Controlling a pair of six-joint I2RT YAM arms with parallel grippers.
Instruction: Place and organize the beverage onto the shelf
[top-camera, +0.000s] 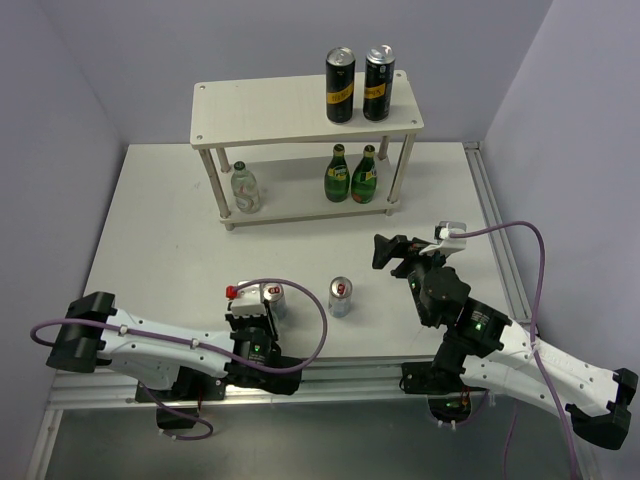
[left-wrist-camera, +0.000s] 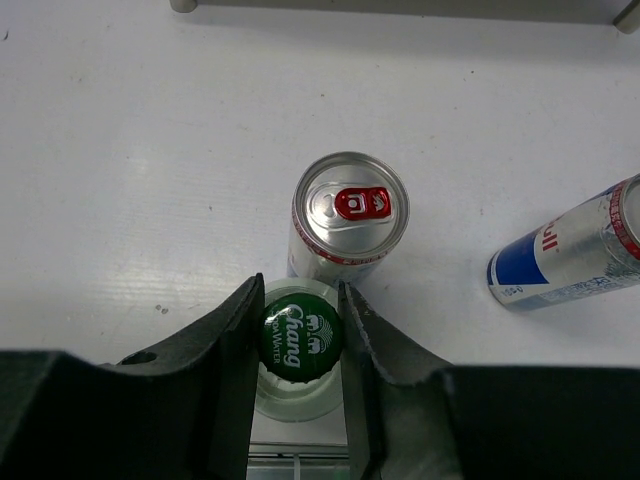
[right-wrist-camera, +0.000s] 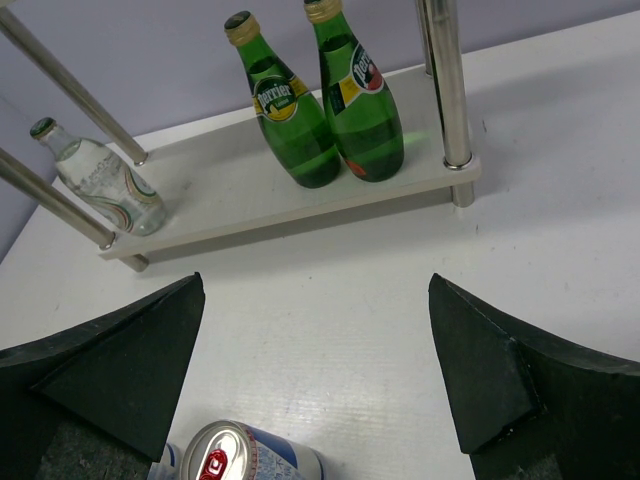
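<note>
My left gripper (left-wrist-camera: 298, 305) is clamped on the Chang bottle (left-wrist-camera: 300, 342) at its neck, wrist nearly level, well in front of the shelf (top-camera: 260, 110). My right gripper (right-wrist-camera: 316, 290) is spread wide and empty, arm stretched toward the shelf.

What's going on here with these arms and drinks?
The left gripper grips the cap of a clear bottle standing on the table, beside two slim cans. The right gripper hangs open, holding nothing. The shelf holds two green bottles and a second clear bottle below, two black cans on top.
</note>
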